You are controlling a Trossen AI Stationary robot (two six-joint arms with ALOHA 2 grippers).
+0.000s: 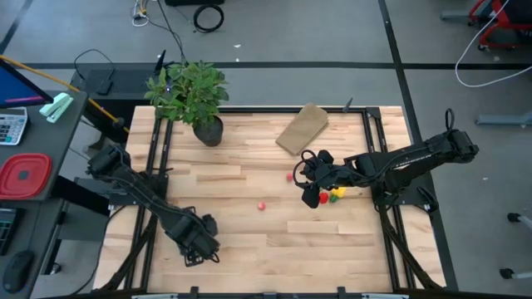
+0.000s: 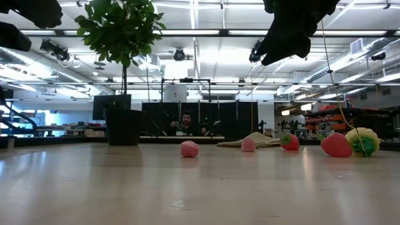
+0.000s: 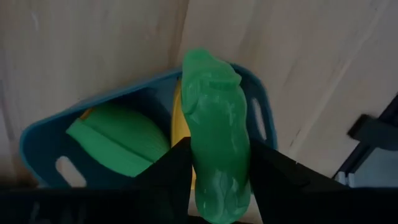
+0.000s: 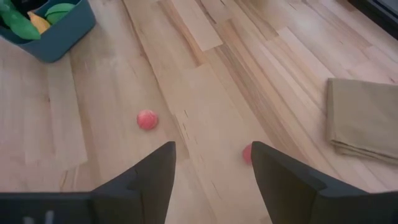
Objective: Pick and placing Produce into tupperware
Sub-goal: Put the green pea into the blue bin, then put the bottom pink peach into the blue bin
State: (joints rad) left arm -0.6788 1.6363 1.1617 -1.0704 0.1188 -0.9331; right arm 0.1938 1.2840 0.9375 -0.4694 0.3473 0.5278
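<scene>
L gripper (image 3: 214, 180) grips green piece (image 3: 214, 124) over tub (image 3: 37, 146).

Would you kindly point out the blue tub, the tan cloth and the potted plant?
blue tub (image 3: 264, 102), left wrist view, its rim.
tan cloth (image 1: 302, 129), high view, its middle.
potted plant (image 1: 188, 90), high view, its leaves.

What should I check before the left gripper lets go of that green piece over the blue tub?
1. Left gripper shut on the green piece: ok.
2. Green piece above the blue tub: ok; its tip lies over the tub's interior.
3. Room inside: cannot tell; a green ribbed piece and a yellow piece already fill much of it.
4. Height above the tub's contents: cannot tell.
5. Right gripper clear of the drop: ok; it is open, over a small red piece mid-table.
6. Produce left on the table: not ok; another small red ball waits too.
</scene>
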